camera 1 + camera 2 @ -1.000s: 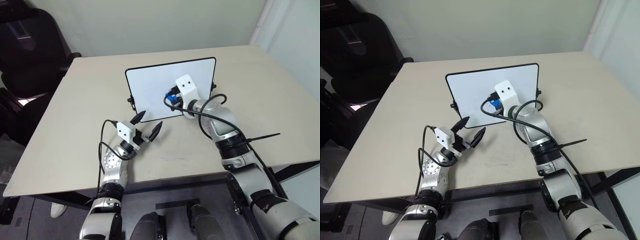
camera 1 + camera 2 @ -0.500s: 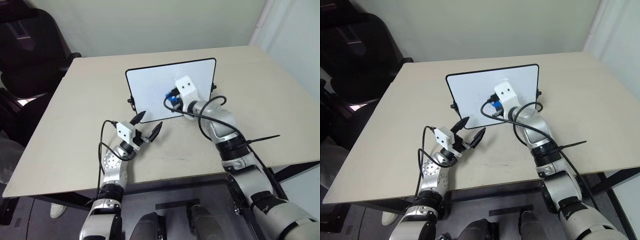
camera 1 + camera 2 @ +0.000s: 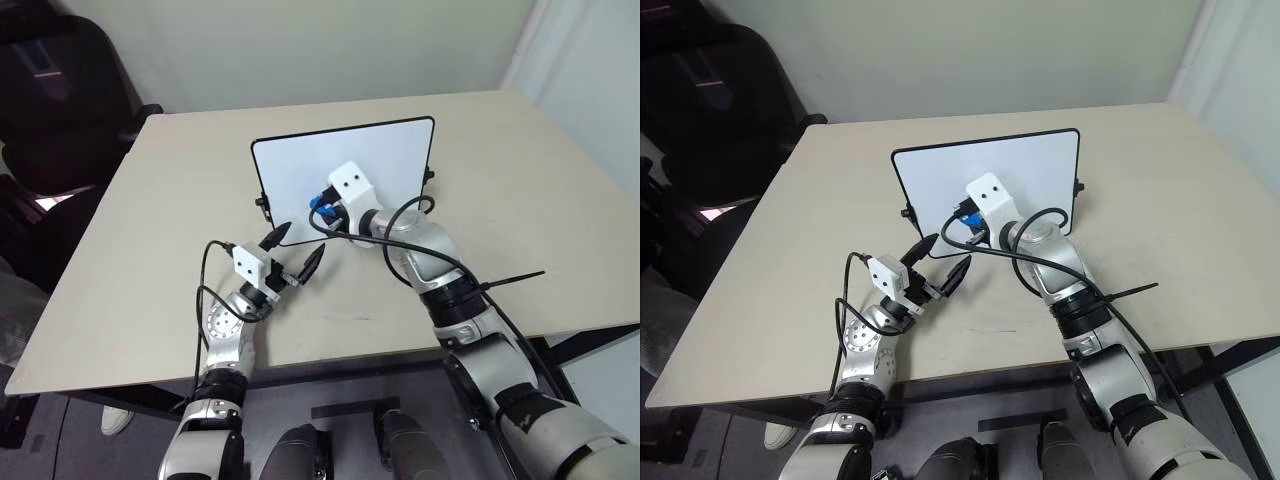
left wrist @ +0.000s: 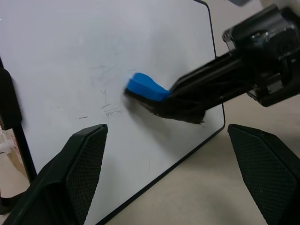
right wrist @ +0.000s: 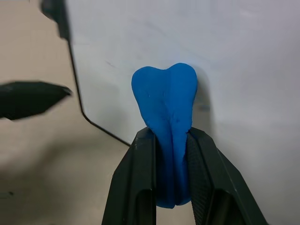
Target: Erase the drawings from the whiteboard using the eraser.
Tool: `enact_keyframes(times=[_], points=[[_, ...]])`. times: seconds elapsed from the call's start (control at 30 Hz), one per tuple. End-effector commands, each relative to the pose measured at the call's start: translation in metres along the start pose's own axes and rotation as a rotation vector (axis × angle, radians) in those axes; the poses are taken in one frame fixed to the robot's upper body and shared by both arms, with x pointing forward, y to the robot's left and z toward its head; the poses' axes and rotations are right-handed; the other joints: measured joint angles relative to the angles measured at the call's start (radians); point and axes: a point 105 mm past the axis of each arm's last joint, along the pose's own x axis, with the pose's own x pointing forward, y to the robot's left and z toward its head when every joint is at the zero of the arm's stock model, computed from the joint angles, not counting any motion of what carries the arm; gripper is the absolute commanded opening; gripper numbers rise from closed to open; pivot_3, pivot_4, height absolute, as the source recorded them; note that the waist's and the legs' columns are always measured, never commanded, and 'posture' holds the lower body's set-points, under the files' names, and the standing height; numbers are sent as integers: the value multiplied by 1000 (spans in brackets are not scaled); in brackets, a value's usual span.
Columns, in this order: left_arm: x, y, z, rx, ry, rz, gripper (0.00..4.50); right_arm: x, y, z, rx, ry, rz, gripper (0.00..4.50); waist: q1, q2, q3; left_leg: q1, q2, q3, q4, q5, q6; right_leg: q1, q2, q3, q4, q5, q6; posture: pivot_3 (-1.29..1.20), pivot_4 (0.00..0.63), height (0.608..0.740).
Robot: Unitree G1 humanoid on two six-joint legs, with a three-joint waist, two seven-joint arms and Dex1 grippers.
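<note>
Whiteboard [image 3: 385, 160] first, since that's what you care about: it's a rectangular white board with a thin black frame and rounded corners, propped upright near the middle of the beige table [image 3: 150, 220], a bit toward the far edge; small black clips sit on its two side edges. Your right gripper [image 5: 171, 140], the one with two black fingers, is clamped tight on the bright blue oblong eraser [image 4: 146, 88]; you can see the block squeezed between the pads in the right wrist view, its rounded end poking out past the fingertips. That blue tip is pressed against the white face, low down and toward the board's left side. Just beside it you've got what remains of the drawings [image 4: 108, 105]: a few thin, faint strokes, more like smudgy grey scratches than letters; whether the tip overlaps them I can't tell. Your left gripper [image 3: 297, 250] sits over the table in front of the board's lower left corner, fingers spread wide apart, holding nothing, pointing toward the board.
</note>
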Motion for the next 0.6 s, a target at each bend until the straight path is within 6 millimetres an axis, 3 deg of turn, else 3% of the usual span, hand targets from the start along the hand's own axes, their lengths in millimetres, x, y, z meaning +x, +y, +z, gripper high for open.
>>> enact_keyframes(times=[0.03, 0.23, 0.37, 0.6], points=[[-9, -4, -11, -33, 26, 25, 4500, -2, -2, 10, -32, -26, -11, 727, 2, 0, 0, 0, 0, 0, 0, 0, 0, 0, 0, 0, 0, 0, -1, 0, 150, 726], [-10, -4, -11, -32, 26, 28, 4500, -2, -29, -6, -4, 34, -116, 727, 3, 1, 0, 0, 0, 0, 0, 0, -1, 0, 0, 0, 0, 1, -2, 0, 150, 726], [-11, -3, -11, -33, 27, 26, 4500, -10, -62, -2, 41, 13, -260, 727, 3, 1, 0, 0, 0, 0, 1, 0, 0, 1, 0, 0, 0, 1, -2, 0, 150, 726], [-9, -4, -11, -39, 29, 17, 4500, -21, -87, 4, 79, -20, -359, 727, 2, -1, 1, 0, 0, 0, 4, 0, 0, 1, -1, 0, 0, 1, 2, 0, 150, 726]])
